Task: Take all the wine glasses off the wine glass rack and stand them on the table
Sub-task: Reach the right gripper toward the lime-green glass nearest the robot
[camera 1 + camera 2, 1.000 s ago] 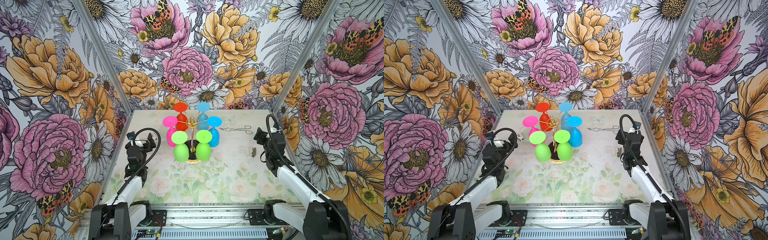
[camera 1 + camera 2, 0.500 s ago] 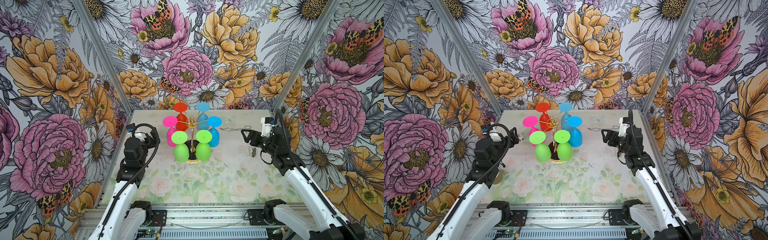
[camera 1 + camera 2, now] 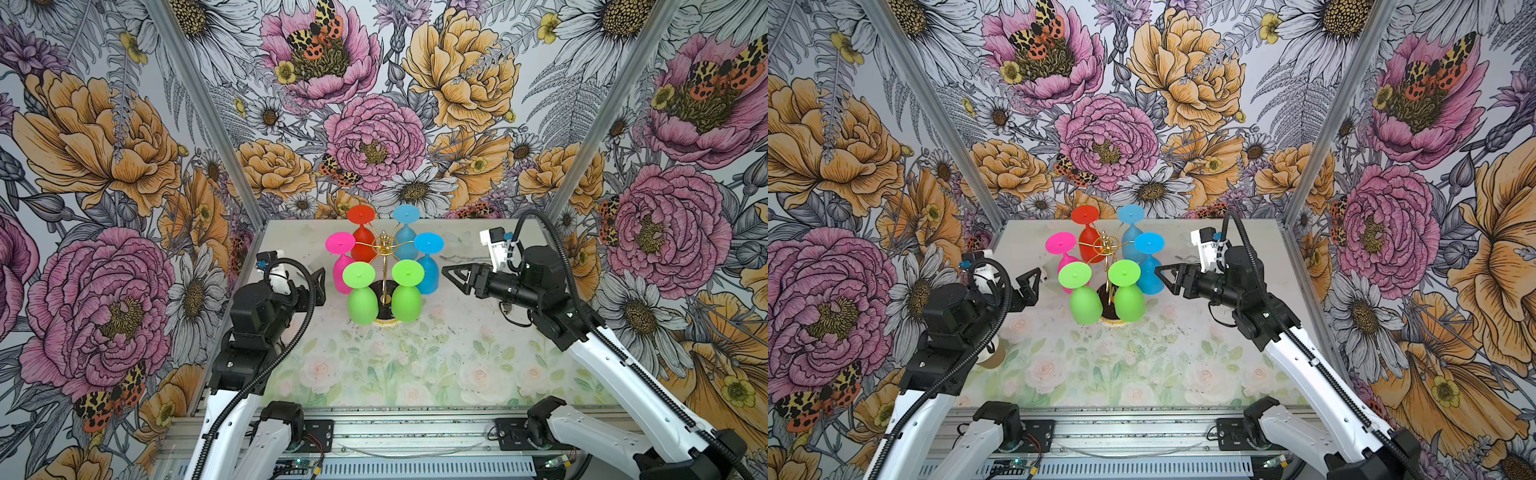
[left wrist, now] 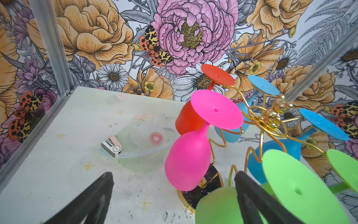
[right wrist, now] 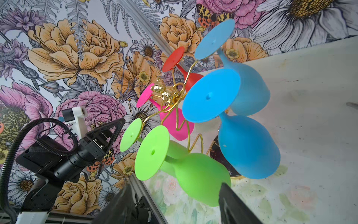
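The gold wire wine glass rack (image 3: 384,245) (image 3: 1105,245) stands mid-table on its black base (image 3: 379,291), with several coloured wine glasses hanging upside down. My left gripper (image 3: 318,286) (image 3: 1034,286) is open, just left of the pink wine glass (image 3: 341,274) and not touching it. In the left wrist view the pink bowl (image 4: 187,161) lies ahead of the open gripper (image 4: 173,174), with a green bowl (image 4: 217,205) by one finger. My right gripper (image 3: 451,276) (image 3: 1165,276) is open beside the near blue wine glass (image 3: 428,270). In the right wrist view a green bowl (image 5: 197,178) sits ahead of the gripper (image 5: 175,186).
A small stapler (image 4: 112,148) lies on the table left of the rack. Metal tongs (image 3: 461,259) lie at the back right. A paper cup (image 3: 994,357) stands under the left arm. Flowered walls close three sides.
Both arms have lifted from their folded poses and reached in toward the rack, one from each side. The right gripper's jaws have narrowed somewhat, and the left jaws have stayed wide.
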`<state>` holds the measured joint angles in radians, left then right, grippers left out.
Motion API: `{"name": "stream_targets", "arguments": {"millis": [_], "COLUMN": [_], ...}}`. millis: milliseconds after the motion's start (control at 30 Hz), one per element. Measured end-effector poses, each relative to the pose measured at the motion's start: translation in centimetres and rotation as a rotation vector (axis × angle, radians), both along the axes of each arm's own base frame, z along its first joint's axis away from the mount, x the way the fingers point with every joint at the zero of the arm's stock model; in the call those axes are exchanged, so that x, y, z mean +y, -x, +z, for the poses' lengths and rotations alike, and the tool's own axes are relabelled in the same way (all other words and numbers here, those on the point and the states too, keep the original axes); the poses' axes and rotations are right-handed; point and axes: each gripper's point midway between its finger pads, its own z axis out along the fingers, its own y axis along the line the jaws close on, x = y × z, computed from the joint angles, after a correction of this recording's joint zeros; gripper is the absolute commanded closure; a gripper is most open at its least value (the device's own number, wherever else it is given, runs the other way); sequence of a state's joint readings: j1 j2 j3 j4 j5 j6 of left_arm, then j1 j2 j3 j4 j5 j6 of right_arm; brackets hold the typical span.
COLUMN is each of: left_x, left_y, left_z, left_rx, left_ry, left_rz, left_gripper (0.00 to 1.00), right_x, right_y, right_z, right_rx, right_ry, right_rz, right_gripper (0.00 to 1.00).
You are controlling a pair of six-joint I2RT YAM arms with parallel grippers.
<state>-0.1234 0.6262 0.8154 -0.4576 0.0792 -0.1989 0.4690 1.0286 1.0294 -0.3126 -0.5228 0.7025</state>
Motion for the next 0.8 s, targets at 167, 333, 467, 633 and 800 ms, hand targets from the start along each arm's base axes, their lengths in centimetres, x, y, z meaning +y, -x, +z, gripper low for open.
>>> {"name": "stream_targets", "arguments": {"millis": [167,333,467,633,800], "left_x": [-0.4,-0.6,-0.5,-0.1,0.0], "left_y": [0.6,0.7,0.7,0.8,0.8], "left_z": [0.3,0.1,-0.1,0.0,-0.1], "left_rx": [-0.011,-0.004,-0.003,-0.007,-0.005], "left_ry": [-0.007,-0.002,0.000,0.002,0.004], "left_rz": [-0.029,-0.049,-0.048,-0.037,-0.036], "left_gripper": [0.01,0.01,0.01,0.01,0.01], "right_x": [2.3,3.6,4.1,4.5,4.8], "right_y": [-0.1,-0.5,-0.9,-1.5,-1.8], "right_z": [-1.9,-3.0,-2.6,-2.3,-2.0], "right_rx": [0.068,0.109,0.106,0.107,0.107], "right_ry": [0.023,0.021,-0.003,-0.028,-0.044], "right_rz": [0.054,0.070,0.069,0.064,0.062], "right_gripper": [0.36,0.40,0.44,0.48,0.50]}}
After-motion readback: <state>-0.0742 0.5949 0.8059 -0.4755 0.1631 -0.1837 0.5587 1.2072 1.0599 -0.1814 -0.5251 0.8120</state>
